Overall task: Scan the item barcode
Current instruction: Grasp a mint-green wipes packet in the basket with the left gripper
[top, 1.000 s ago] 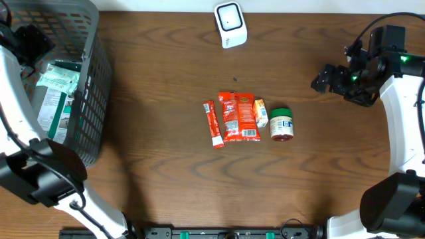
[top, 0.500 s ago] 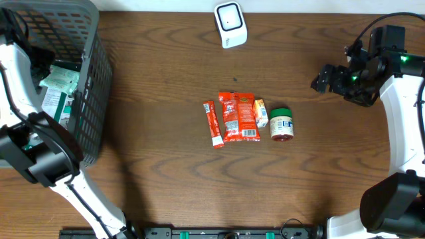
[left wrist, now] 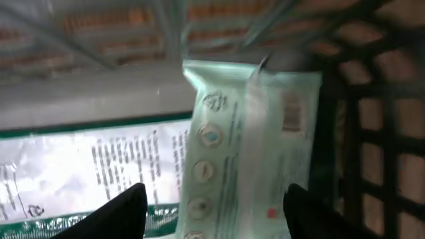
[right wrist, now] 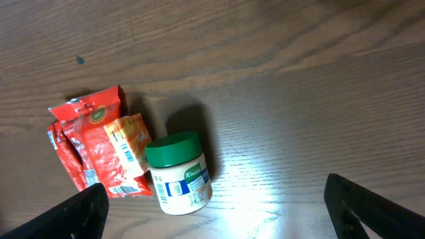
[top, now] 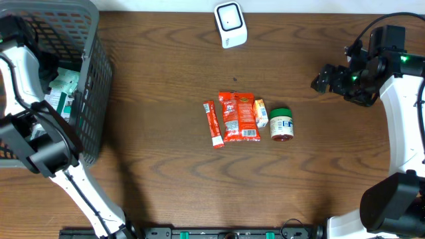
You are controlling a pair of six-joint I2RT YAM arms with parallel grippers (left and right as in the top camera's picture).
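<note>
Deeper in the basket (top: 89, 79) now, the left gripper (left wrist: 214, 194) straddles the green packet (left wrist: 246, 133), jaws apart, its length running straight ahead; right gripper (right wrist: 216, 194) idles wide open, far off.

dark wood-grain tabletop (top: 166, 79), smooth with a soft sheen; grey moulded-plastic lattice basket (top: 89, 99); pale green pouch (left wrist: 252, 133) in glossy film; shiny red foil packet (top: 238, 117); smooth plastic green lid (right wrist: 172, 149).
</note>
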